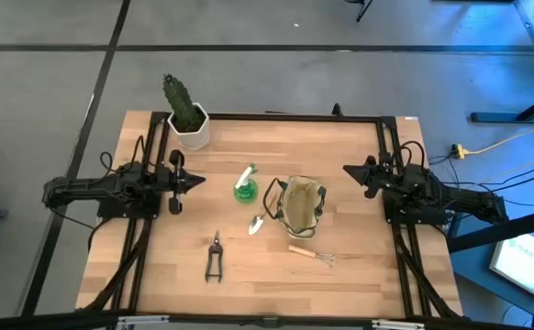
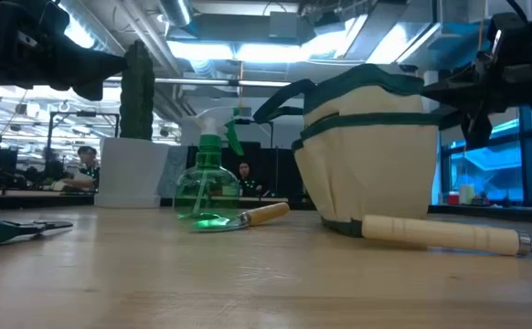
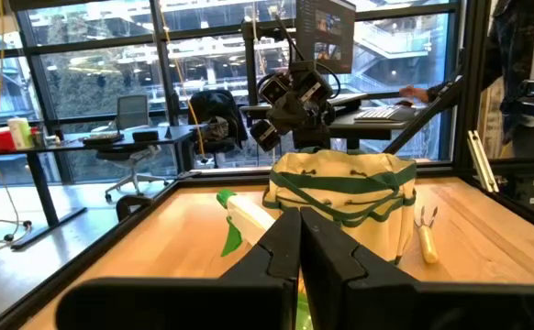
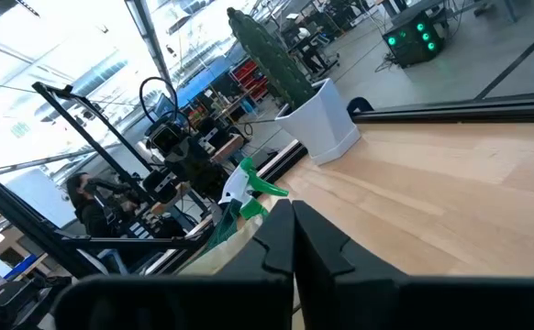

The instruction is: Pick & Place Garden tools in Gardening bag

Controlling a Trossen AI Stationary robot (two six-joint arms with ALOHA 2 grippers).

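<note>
The khaki gardening bag point(image 1: 301, 207) stands upright in the middle of the table, its dark handles flopped down at its sides. Left of it stands the green spray bottle point(image 1: 245, 186). The trowel point(image 1: 259, 223) lies by the bag's near left corner, and the hand rake point(image 1: 311, 254) lies on the table in front of the bag. The black pruning shears point(image 1: 214, 258) lie nearer the front edge. My left gripper point(image 1: 198, 181) hovers shut at the table's left, pointing toward the bottle. My right gripper point(image 1: 348, 170) hovers shut at the right, pointing toward the bag. Neither touches anything.
A cactus in a white pot point(image 1: 188, 116) stands at the table's far left corner. Black frame rails point(image 1: 276, 116) run along the far edge and both sides. Bare wood point(image 1: 276, 284) lies along the near edge in front of the tools.
</note>
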